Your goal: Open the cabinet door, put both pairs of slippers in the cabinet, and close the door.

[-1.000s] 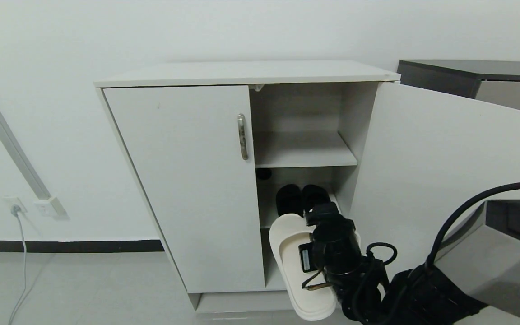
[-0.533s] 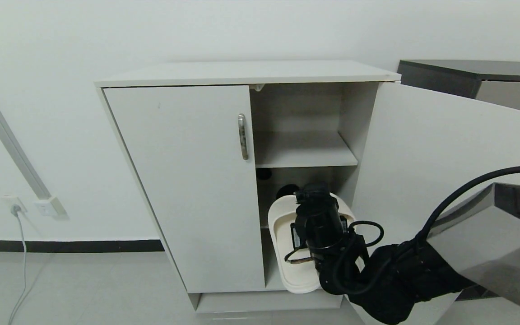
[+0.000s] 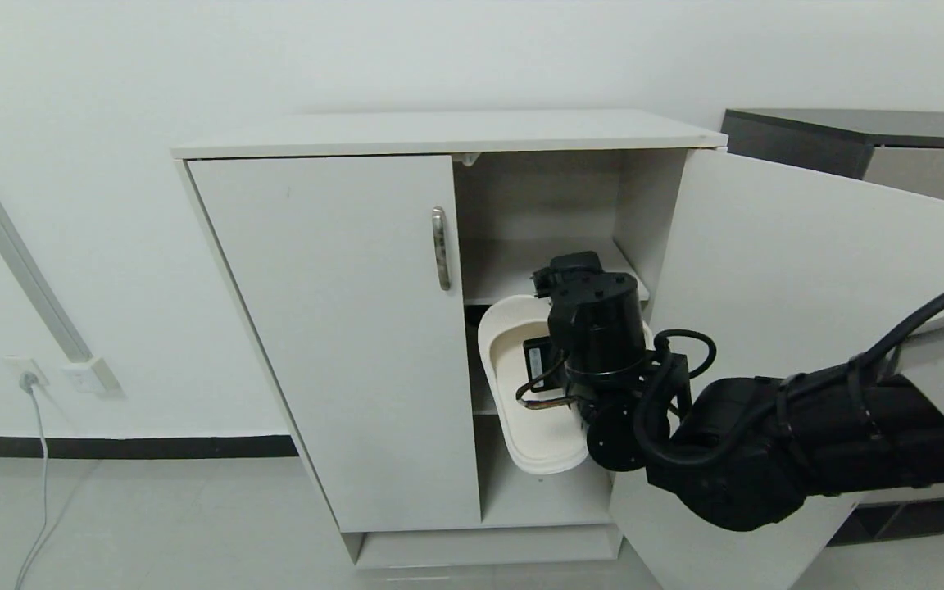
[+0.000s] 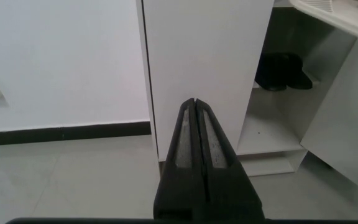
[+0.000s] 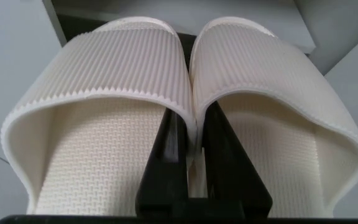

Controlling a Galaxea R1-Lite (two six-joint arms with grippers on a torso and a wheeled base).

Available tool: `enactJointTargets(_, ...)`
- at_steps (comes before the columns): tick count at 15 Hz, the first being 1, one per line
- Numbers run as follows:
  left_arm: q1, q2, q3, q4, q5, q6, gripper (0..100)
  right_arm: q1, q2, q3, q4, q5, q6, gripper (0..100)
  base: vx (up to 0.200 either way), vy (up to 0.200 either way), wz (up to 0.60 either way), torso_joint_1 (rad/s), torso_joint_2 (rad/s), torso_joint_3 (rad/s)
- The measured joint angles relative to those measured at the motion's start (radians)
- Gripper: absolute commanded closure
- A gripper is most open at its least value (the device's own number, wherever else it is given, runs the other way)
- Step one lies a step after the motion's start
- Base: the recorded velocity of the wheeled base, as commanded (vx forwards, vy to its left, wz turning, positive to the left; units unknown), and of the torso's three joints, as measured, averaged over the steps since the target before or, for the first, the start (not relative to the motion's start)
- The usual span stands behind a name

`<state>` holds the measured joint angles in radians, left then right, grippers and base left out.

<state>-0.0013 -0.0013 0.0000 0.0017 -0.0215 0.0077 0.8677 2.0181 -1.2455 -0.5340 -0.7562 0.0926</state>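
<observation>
**Cabinet:** white cabinet (image 3: 439, 131). L door (image 3: 333, 328) closed, metal handle (image 3: 439, 247) at its inner edge. R door (image 3: 767, 287) swung wide open, exposing the R bay and its upper shelf (image 3: 554, 283).

**Right gripper** (image 5: 193, 134)**:** jaws narrow, clamped on the white slippers (image 3: 521, 385). The two inner strap edges are pinched together between the fingers (image 5: 169, 146). The pair lies side by side, ribbed straps up in the right wrist view.

**Position:** the pair hangs in the open R bay, tilted. Toe end is up, just under the upper shelf's front edge; heel end is lower and outside the cabinet front. Contact w/ the shelf: cannot tell.

**Black slippers** (image 4: 281, 70)**:** inside the cabinet on the middle shelf, above the bottom board.

**Left gripper** (image 4: 194, 109)**:** fingers pressed together, nothing between them, low in front of the closed L door.

**Markings:** small label plate (image 3: 534, 357) on the R wrist; print too small to read.

**Other:** wall socket (image 3: 25, 370) at L, dark unit (image 3: 849, 131) at R.
</observation>
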Motion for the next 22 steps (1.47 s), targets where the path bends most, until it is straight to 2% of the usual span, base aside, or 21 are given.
enactJointTargets(5,-0.001,0.0,0.0,0.0,0.0,0.0,100,-0.03,0.003,-0.09,0.076,0.003,0.006,100,0.0,0.0,0.0,0.0,0.0,0.0)
enactJointTargets(14,0.0,0.0,0.0,0.0,0.0,-0.001,100,-0.039,0.027,-0.149,0.092,0.003,0.007,100,0.0,0.0,0.0,0.0,0.0,0.0)
enactJointTargets(22,0.0,0.0,0.0,0.0,0.0,0.0,100,-0.046,0.035,-0.154,0.091,0.003,0.007,100,0.2,0.0,0.0,0.004,0.0,0.002)
